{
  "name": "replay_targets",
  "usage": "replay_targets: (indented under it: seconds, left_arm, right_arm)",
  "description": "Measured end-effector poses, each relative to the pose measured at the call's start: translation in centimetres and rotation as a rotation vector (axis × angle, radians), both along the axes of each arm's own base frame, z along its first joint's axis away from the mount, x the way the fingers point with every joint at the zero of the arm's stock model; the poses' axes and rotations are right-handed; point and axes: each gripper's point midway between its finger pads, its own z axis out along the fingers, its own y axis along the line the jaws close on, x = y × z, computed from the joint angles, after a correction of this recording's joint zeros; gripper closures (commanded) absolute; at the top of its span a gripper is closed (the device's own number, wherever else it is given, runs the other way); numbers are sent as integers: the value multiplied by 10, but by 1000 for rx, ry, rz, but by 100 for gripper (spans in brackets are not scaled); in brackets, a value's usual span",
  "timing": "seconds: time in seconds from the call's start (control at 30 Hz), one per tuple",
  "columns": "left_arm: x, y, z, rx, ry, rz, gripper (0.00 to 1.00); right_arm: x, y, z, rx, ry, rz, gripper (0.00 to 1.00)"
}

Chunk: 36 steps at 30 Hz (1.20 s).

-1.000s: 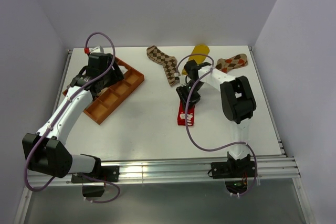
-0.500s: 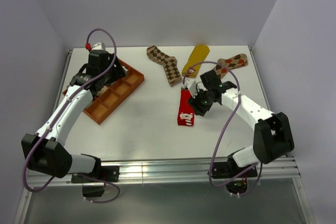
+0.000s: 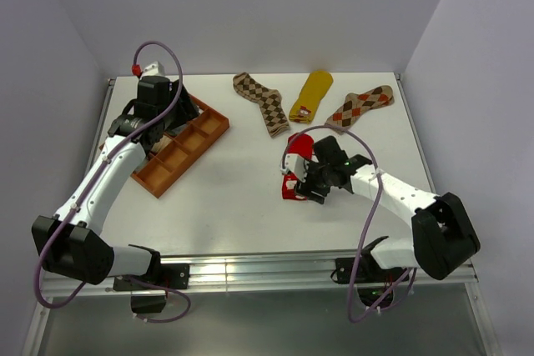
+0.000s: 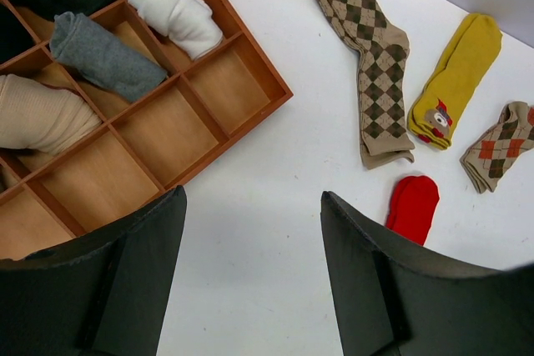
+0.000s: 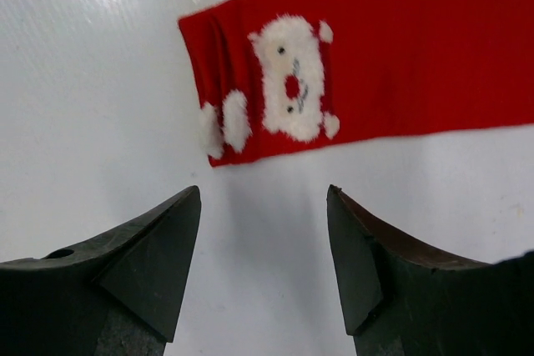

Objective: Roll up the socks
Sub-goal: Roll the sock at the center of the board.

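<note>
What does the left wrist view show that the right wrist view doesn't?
Only the left wrist view: the orange tray holding a white roll, a grey roll and a beige roll, plus the long argyle sock, the mustard sock and the second argyle sock.
Only the right wrist view: the white picture near the end of the red sock.
Both: the red sock on the white table, and their own open fingers, left gripper and right gripper, with nothing between.

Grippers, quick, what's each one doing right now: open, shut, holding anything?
Left gripper: open, holding nothing.
Right gripper: open, holding nothing, poised just short of the red sock.
</note>
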Motion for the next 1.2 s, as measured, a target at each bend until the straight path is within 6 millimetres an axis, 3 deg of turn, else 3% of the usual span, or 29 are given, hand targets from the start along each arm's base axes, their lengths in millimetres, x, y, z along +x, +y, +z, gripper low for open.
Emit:
replay_targets:
  seconds: [0.2, 0.53, 0.73, 0.93, 1.2]
  left_arm:
    - [0, 0, 0, 0, -1, 0, 29]
    - [2, -2, 3, -7, -12, -7, 30]
    - [4, -5, 2, -17, -25, -17, 30]
    - [6, -14, -3, -17, -27, -36, 31]
    - [0, -49, -26, 7, -13, -100, 38]
  right_arm:
    - [-11, 24, -11, -36, -24, 98, 30]
    - [-15, 34, -33, -114, -30, 129, 33]
    - [-9, 35, -39, -135, -46, 111, 45]
    - [3, 35, -41, -148, -85, 72, 72]
    - [-3, 36, -39, -102, 1, 65, 76]
